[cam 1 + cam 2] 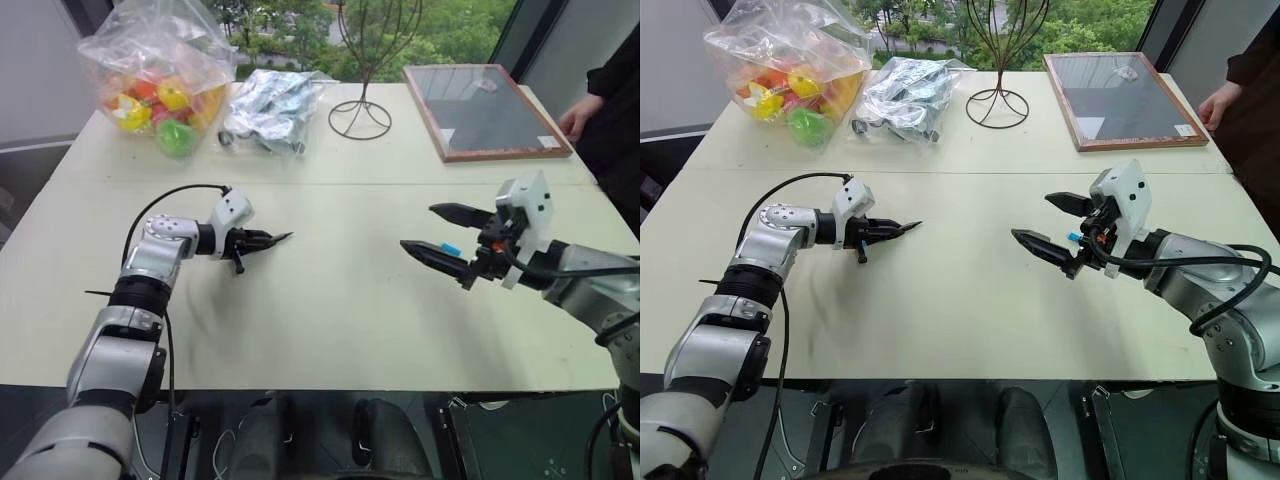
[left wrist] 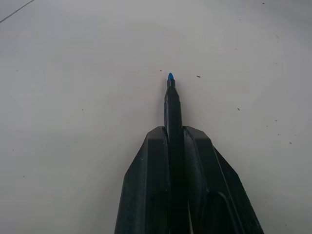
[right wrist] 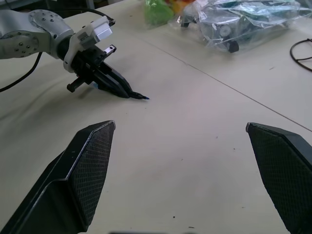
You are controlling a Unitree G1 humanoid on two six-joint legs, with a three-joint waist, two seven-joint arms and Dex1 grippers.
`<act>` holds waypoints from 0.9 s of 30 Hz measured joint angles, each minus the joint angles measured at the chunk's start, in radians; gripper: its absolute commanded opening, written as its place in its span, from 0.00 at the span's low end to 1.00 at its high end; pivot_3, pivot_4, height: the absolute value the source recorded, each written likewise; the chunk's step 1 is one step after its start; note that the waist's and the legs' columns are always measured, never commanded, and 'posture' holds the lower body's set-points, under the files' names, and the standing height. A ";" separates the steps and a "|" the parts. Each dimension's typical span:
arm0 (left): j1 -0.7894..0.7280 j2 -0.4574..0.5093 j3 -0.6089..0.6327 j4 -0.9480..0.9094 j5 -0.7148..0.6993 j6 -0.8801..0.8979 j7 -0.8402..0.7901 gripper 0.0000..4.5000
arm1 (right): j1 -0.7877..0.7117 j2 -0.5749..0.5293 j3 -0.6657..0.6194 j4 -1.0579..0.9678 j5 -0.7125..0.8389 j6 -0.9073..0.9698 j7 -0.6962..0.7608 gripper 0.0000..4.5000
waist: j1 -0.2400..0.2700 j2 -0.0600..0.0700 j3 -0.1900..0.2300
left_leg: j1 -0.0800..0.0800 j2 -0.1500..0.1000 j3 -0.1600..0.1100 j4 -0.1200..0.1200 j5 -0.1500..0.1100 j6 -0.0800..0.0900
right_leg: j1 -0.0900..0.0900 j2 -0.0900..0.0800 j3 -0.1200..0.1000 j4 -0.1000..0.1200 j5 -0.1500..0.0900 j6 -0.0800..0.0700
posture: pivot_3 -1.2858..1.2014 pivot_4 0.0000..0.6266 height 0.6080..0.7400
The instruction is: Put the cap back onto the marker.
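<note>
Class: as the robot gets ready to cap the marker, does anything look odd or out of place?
No: the blue cap lies on the table below the lower finger of the right gripper, and its jaws stand wide open, so nothing clamps it. The left gripper is shut on the marker, tip exposed.

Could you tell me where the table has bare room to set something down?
The widest free patch on the table lies between the left end effector and right end effector. The far edge is crowded: toy bag, silver packets, wire stand, framed panel.
</note>
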 measured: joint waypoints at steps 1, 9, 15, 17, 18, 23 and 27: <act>0.001 0.000 0.000 0.000 0.001 -0.008 0.001 0.00 | 0.001 0.000 0.000 0.011 -0.010 -0.008 0.004 1.00 | 0.000 0.000 0.000 | 0.000 0.000 0.000 0.000 0.000 0.000 | 0.000 0.000 0.000 0.000 0.000 0.000 | 0.52 0.24 1.00; -0.023 0.079 0.001 0.031 0.001 -0.081 -0.047 0.00 | 0.032 -0.050 0.037 0.355 -0.292 -0.286 0.095 1.00 | 0.001 0.000 0.000 | 0.000 0.000 0.001 0.000 0.000 0.000 | 0.000 0.000 0.000 0.000 0.000 0.001 | 0.52 0.24 1.00; -0.116 0.169 0.039 -0.056 -0.080 -0.029 -0.233 0.00 | -0.005 -0.069 0.071 0.640 -0.407 -0.500 0.243 1.00 | -0.003 0.000 0.000 | 0.000 0.000 0.002 0.001 0.002 -0.003 | 0.000 0.000 0.000 0.000 0.000 0.001 | 0.52 0.24 1.00; -0.104 0.182 0.049 -0.139 -0.115 0.018 -0.266 0.00 | -0.032 -0.068 0.081 0.726 -0.445 -0.570 0.272 1.00 | -0.004 0.001 0.000 | 0.000 0.000 0.002 0.001 0.003 -0.005 | 0.000 0.000 0.000 0.001 0.000 0.002 | 0.52 0.24 1.00; -0.088 0.186 0.053 -0.171 -0.124 0.036 -0.268 0.00 | -0.043 -0.065 0.091 0.755 -0.455 -0.599 0.288 1.00 | -0.005 0.001 0.000 | 0.001 0.000 0.002 0.000 0.003 -0.005 | 0.000 0.000 0.000 0.001 0.000 0.002 | 0.52 0.24 1.00; 0.003 0.203 0.072 -0.257 -0.147 0.109 -0.238 0.00 | -0.099 -0.032 0.136 0.927 -0.500 -0.721 0.380 1.00 | -0.013 0.000 0.000 | 0.000 0.000 0.002 0.001 0.004 -0.006 | 0.000 0.000 0.000 0.001 0.000 0.002 | 0.52 0.24 1.00; 0.056 0.229 0.097 -0.337 -0.168 0.161 -0.210 0.00 | -0.172 -0.004 0.169 1.036 -0.535 -0.780 0.431 1.00 | -0.020 0.001 0.000 | 0.000 0.000 0.001 0.001 0.004 -0.007 | 0.000 0.000 0.000 0.001 0.000 0.002 | 0.52 0.24 1.00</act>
